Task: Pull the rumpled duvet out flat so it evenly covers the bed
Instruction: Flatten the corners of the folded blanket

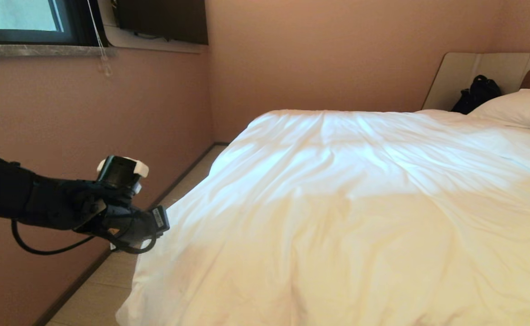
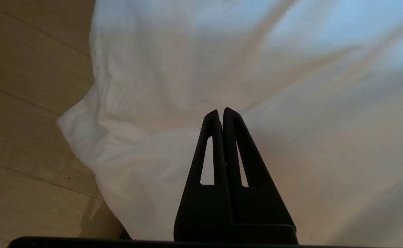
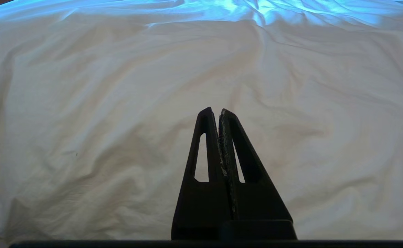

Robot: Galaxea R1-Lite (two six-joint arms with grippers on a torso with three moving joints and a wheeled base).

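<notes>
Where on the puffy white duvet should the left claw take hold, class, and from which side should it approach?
Grip the overhanging corner fold of the puffy white creased duvet, where it droops off the bed toward the pale wood-look floor. That edge bunches into a pinchable ridge. Come from the floor side, where the shut left claw now points at the cloth and must open first.

walls: plain pinkish-tan wall (image 1: 314,54)
window: dark-framed window (image 1: 25,22) at ten o'clock, stone sill beneath
floor: pale wood-look floor (image 1: 97,290) at seven o'clock
bag: black bag (image 1: 477,93) at two o'clock
</notes>
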